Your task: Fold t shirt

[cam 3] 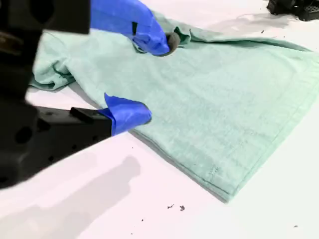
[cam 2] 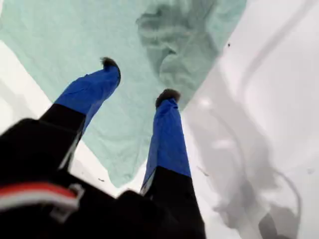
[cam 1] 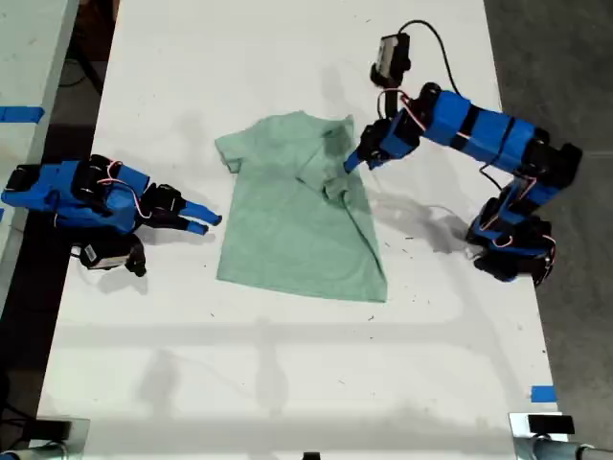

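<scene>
The pale mint-green t shirt (cam 1: 287, 230) lies flat on the white table (cam 1: 287, 383), its side toward the exterior view's right folded inward, with a crumpled bunch (cam 1: 337, 184) near the sleeve. My first gripper (cam 1: 351, 163) hovers open just over that bunch; in the first wrist view its gripper (cam 2: 138, 79) has both blue fingers spread above the cloth (cam 2: 60, 40), holding nothing. My second gripper (cam 1: 204, 221) rests open on the table beside the shirt's edge at the exterior view's left; in the second wrist view the gripper (cam 3: 149, 79) frames the shirt (cam 3: 224, 109).
The arm bases stand at the table's edges, one at the exterior view's left (cam 1: 57, 196) and one at its right (cam 1: 512, 249). A cable and small black box (cam 1: 391, 53) lie behind the first arm. Blue tape (cam 1: 542, 394) marks the near edge.
</scene>
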